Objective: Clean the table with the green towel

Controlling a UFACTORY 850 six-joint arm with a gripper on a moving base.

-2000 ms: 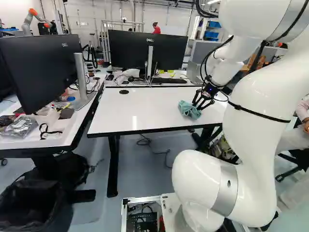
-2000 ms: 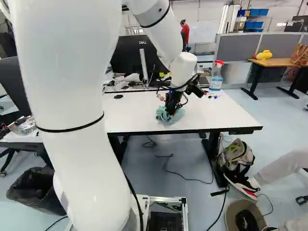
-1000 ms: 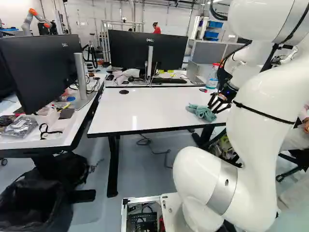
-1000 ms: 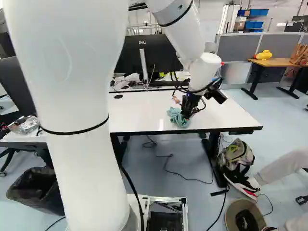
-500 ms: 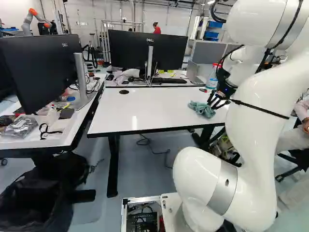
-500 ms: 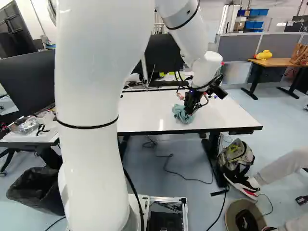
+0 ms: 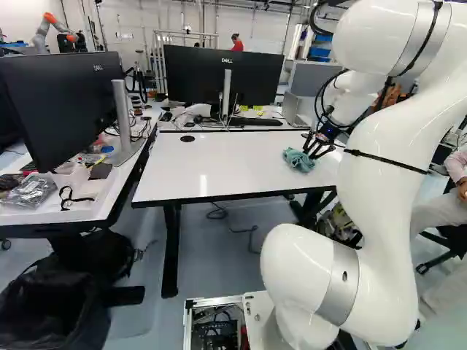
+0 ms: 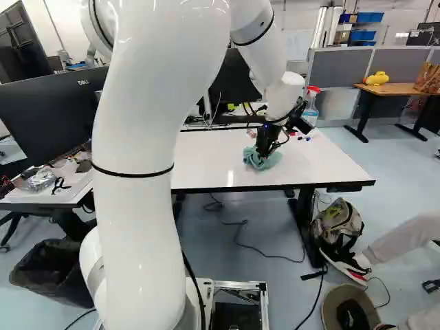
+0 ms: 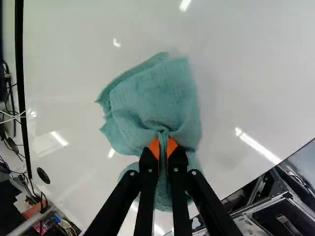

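In the left base view my gripper [image 7: 315,149] reaches down at the right part of the white table [image 7: 219,164]. The crumpled green towel [image 7: 298,160] lies under it on the tabletop. The right base view has the towel [image 8: 261,159] bunched below the gripper [image 8: 264,150]. Seen from the wrist, the gripper [image 9: 163,146] is shut on the towel [image 9: 157,98]; a fold is pinched between the two orange pads, while the cloth spreads out on the table ahead of and beneath the fingers.
A spray bottle [image 8: 311,103] and small pens [image 8: 305,137] are at the table's far right. Behind stands a monitor [image 7: 222,84]; a cluttered desk [image 7: 69,208] is at the left. Another robot [image 7: 52,30] stands far back. A person sits at the right of the left base view.
Over the last second my arm has swung, and the gripper with the towel has moved a little left and away from the base across the table. The base has not moved.
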